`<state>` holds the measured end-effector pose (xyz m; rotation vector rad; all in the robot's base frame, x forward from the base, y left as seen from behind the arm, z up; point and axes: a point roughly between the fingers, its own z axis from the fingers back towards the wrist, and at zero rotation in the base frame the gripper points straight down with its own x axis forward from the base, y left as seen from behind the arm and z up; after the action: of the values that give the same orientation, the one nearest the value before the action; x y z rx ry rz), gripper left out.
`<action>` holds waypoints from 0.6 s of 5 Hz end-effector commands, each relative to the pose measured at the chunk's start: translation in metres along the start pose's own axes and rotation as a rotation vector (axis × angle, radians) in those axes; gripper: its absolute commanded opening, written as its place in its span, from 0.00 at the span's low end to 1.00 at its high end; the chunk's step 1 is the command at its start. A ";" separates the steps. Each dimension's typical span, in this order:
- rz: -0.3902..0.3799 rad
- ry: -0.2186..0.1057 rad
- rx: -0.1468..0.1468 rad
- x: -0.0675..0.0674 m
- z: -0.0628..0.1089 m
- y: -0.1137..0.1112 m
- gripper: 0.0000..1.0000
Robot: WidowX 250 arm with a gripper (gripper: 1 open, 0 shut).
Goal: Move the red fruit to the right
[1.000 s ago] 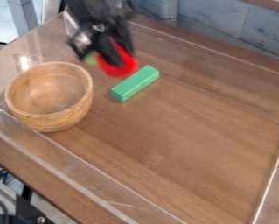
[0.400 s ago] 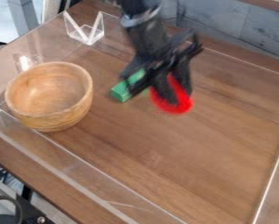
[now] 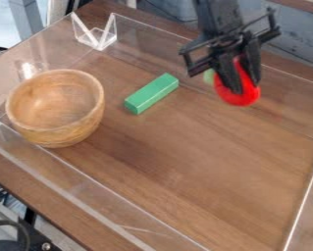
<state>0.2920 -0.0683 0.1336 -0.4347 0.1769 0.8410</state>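
At left, round tan wooden bowl (image 3: 55, 108); right of it, green rectangular block (image 3: 152, 94) on brown wooden table (image 3: 198, 162). At upper right, bright red roundish toy fruit (image 3: 238, 90), grasped by black robot gripper (image 3: 234, 83).

This looks like a robotics lab or test bench: a robot arm (image 3: 222, 25) reaches over a wooden worktop (image 3: 198, 162) edged with clear panels. Cables and dark hardware (image 3: 18, 230) crowd the near left corner, and grey plank-patterned boarding (image 3: 296, 37) backs the far side.
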 end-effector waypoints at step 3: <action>-0.064 -0.005 -0.017 0.017 -0.001 -0.014 0.00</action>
<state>0.3058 -0.0683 0.1174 -0.4322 0.1963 0.7951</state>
